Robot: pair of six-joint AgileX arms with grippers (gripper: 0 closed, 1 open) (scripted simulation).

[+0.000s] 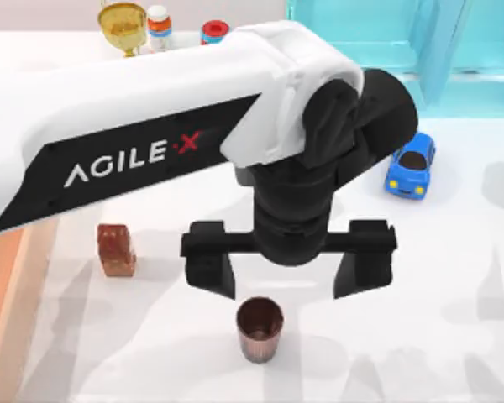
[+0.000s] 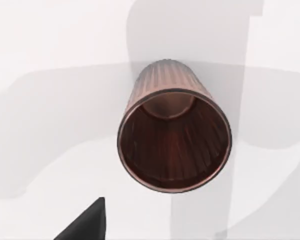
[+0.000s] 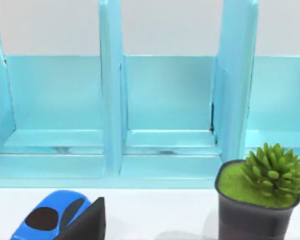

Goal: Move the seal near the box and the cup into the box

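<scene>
Brown and ribbed, the cup (image 1: pixel 259 328) stands upright low in the middle of the top view, its round mouth facing up. Bare white table (image 1: pixel 420 336) lies open all around it. My left gripper (image 1: pixel 289 273) hangs just above it with its 2 fingers spread wide, holding nothing. The seal (image 1: pixel 116 249) stands upright at the left. Near it, the box (image 1: pixel 2 290) edge runs down the frame's left side.

rendered tabletop test scene: white table (image 1: pixel 470 277), turquoise shelf unit (image 3: pixel 165 100), scattered toy props
</scene>
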